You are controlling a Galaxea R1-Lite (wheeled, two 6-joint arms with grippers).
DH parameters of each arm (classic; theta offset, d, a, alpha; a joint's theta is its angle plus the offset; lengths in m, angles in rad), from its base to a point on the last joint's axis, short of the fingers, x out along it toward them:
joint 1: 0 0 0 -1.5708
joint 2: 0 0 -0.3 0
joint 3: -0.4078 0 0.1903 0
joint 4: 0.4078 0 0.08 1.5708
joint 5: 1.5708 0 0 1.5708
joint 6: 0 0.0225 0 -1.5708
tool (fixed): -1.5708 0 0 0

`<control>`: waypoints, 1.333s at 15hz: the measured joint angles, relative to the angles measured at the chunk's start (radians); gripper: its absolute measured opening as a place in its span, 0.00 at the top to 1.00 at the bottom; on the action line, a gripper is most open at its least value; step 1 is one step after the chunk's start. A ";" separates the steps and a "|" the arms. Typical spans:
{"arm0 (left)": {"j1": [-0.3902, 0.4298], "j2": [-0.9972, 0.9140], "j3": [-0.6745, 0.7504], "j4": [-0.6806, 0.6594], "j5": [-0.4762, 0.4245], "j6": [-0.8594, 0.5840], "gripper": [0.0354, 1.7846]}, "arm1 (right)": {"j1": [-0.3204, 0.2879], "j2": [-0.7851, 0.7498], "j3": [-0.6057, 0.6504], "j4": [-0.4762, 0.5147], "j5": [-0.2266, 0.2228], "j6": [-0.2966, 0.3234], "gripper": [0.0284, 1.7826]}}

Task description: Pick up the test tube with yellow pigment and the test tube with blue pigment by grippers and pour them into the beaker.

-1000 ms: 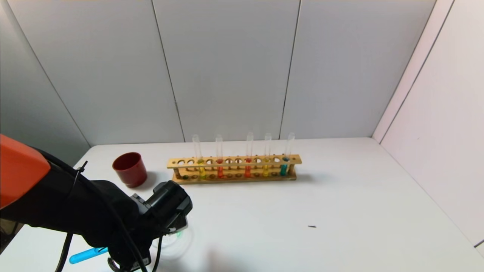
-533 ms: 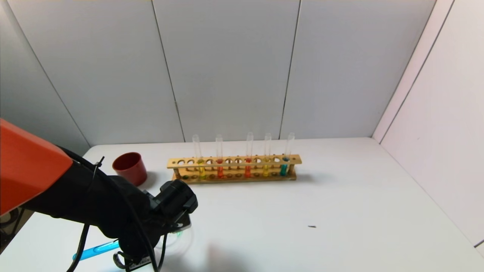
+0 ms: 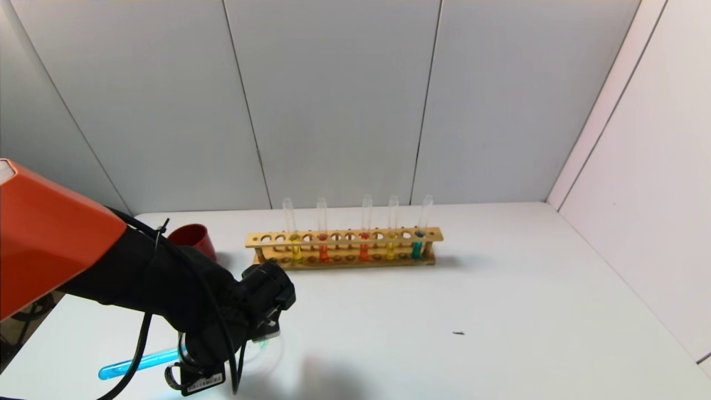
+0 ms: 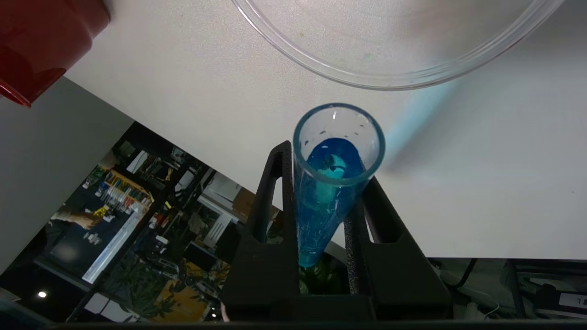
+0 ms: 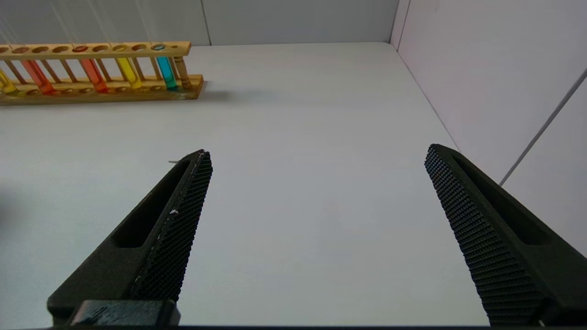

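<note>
Left end effector (image 4: pixel 321 215) clamped on blue test tube (image 4: pixel 331 183), turned slightly since a second ago, mouth beside beaker (image 4: pixel 390 78) rim; pour imminent; right end effector (image 5: pixel 316 229) wide open, empty.

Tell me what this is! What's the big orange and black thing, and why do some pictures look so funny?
It's a robot with two arms. One camera sits on its head and looks down at a white table. Two more cameras sit on its wrists, so those pictures look out between the robot's own fingers.

The orange and black thing is its left arm. The left gripper is squeezing a test tube with blue pigment, tipped over toward a clear glass beaker. Blue liquid is in the tube.

Farther back stand a dark red cup and a wooden rack holding tubes of yellow, orange-red and blue-green liquid.

The right gripper holds nothing; its two fingers are spread wide above the table.
</note>
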 joint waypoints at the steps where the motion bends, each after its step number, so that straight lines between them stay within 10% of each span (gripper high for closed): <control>1: 0.000 0.005 -0.008 0.015 0.000 -0.001 0.83 | 0.000 0.000 0.000 0.000 0.000 0.000 0.05; 20: 0.013 0.094 -0.206 0.289 0.013 0.001 0.83 | 0.000 0.000 0.000 0.000 0.000 0.000 0.05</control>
